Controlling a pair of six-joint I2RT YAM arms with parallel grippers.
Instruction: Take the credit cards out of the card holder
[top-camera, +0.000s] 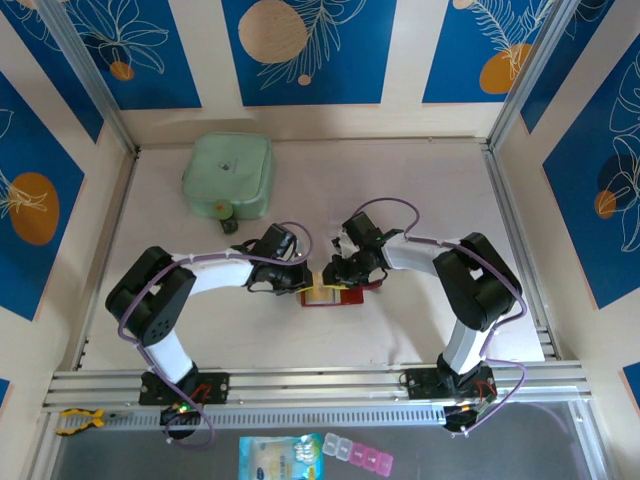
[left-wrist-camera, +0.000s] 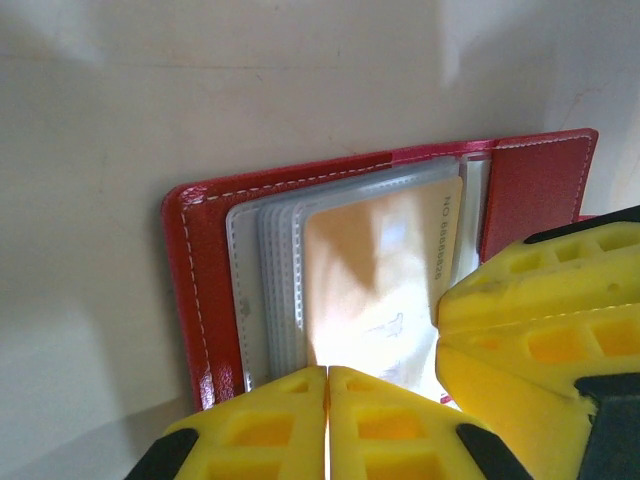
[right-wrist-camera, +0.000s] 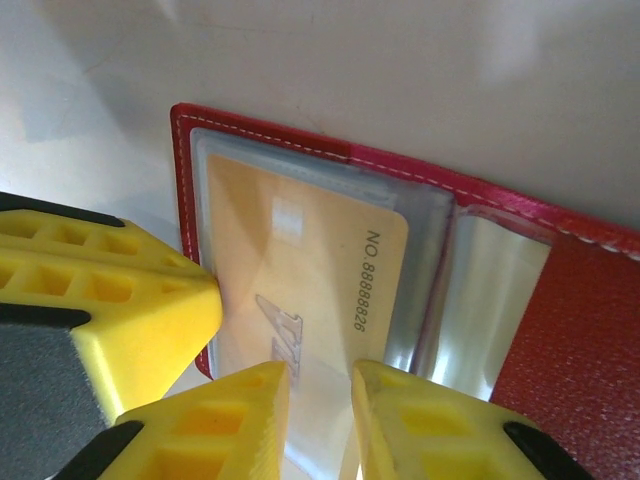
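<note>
A: While the right gripper stood with its jaws a little parted astride the near edge of the gold credit card, nothing was clamped yet. Best move, I'd say: close squarely on that edge, then pull straight along the sleeve with no twisting.
B: Left gripper?
A: Clenched, fingertips together, nothing seen between them, at the card holder's near edge. It ought to pin the cover so the holder didn't slide along.
B: Looks?
A: Holder lay open on the table, between both grippers. Glossy red cover, white stitching, stacked clear sleeves. Card sat in the top sleeve, number printed along one end. Second card: couldn't tell.
B: Beyond?
A: Mint-green case, well apart.
</note>
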